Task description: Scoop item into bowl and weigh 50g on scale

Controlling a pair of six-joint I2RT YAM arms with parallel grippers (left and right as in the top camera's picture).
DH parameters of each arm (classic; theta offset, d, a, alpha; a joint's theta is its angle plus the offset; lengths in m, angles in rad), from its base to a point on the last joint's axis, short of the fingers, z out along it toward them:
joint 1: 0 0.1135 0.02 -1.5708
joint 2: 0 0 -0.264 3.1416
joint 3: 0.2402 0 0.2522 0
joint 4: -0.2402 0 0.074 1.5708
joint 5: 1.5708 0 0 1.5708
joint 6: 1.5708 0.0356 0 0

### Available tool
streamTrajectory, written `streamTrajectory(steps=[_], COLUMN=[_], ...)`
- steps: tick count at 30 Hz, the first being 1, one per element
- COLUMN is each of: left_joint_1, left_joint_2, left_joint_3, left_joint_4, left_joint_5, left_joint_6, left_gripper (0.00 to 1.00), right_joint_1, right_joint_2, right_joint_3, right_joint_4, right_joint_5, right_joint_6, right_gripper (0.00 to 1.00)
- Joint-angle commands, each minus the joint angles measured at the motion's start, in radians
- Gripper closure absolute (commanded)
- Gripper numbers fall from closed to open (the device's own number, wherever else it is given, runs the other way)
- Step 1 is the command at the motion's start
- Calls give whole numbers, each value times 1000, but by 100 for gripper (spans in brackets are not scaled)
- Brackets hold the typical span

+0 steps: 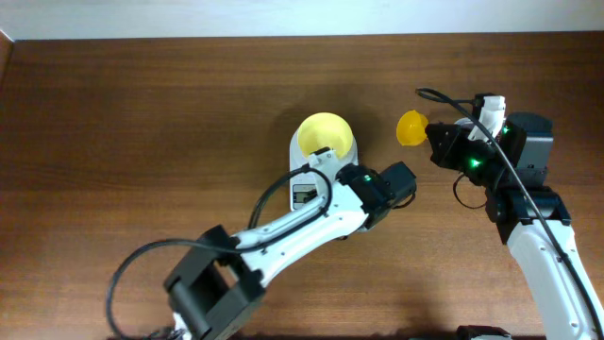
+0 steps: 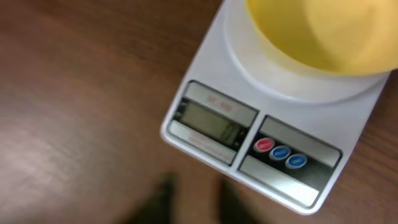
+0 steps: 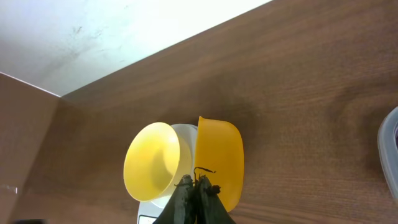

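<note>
Right gripper (image 3: 198,190) clenched the darker yellow handled plastic scoop (image 1: 411,127), just right of the pale-yellow round plastic bowl (image 1: 326,137). Left gripper (image 2: 196,202) hung released. Small, level pours looked wisest.

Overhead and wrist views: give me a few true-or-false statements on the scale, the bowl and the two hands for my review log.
1. The pale-yellow round plastic bowl sits on the white rectangular kitchen scale. True.
2. The bowl is heaped with reddish-brown beans. False: its inside shows bare yellow.
3. The right hand is shut on the darker yellow plastic scoop. True.
4. The left hand grips the bowl's rim. False: it hovers in front of the scale's display side, apart from the bowl, with its fingers spread and nothing between them.
5. The scale's buttons are one red and two blue. True.
</note>
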Motion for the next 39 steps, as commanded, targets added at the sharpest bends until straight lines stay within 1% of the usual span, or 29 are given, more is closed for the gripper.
streamTrajectory(steps=[1, 2, 3, 6, 8, 9, 11, 12, 14, 15, 16, 17, 21, 23, 24, 28, 39], left_joint_1=[-4, -4, -2, 25, 60, 74, 119, 149, 208, 227, 251, 267, 278, 278, 278, 278, 278], left_joint_2=[-130, -154, -178, -248, -286, -295, -313, -321, -326, -326, -326, -326, -326, -326, -326, -326, -326], left_joint_3=[0, 0, 0, 0, 0, 0, 0, 0, 0, 0, 0, 0, 0, 0, 0, 0, 0], left_joint_4=[-37, -39, -38, -38, -49, -58, -56, -56, -56, -56, -53, -52, -42, -26, -20, 27, 27], left_joint_5=[-8, -8, -8, -8, -1, 10, 97, 163, 335, 397, 494, 540, 548, 655, 678, 617, 616], left_joint_6=[13, 37, 72, 310, 521, 572, 700, 783, 964, 1014, 1085, 1145, 1229, 1364, 1391, 1398, 1398], left_gripper=[6, 1, 1, 1, 1, 1, 1, 1, 1, 1, 1, 1, 1, 1, 1, 1, 1], right_joint_1=[-6, -6, -6, -6, -6, -6, -6, -6, -7, -8, -8, -8, -8, -8, -8, -8, -8], right_joint_2=[3, 3, 3, 3, 3, 3, 3, 3, 3, 3, 3, 3, 3, 3, 3, 3, 3], right_joint_3=[11, 11, 11, 11, 11, 11, 11, 11, 11, 11, 11, 11, 11, 11, 11, 11, 11], right_joint_4=[-11, -20, -31, -96, -95, -92, -87, -85, -79, -71, -60, -49, -43, -42, -43, -66, -69], right_joint_5=[9, 9, 9, 10, 10, 10, 15, 27, 37, 37, 41, 56, 114, 125, 125, 125, 132], right_joint_6=[-12, -12, -12, -44, -57, -57, -57, -58, -61, -61, -61, -60, -64, -64, -64, -64, -63], right_gripper=[96, 96, 96, 96, 96, 96, 96, 96, 96, 96, 96, 96, 96, 96, 96, 96, 96])
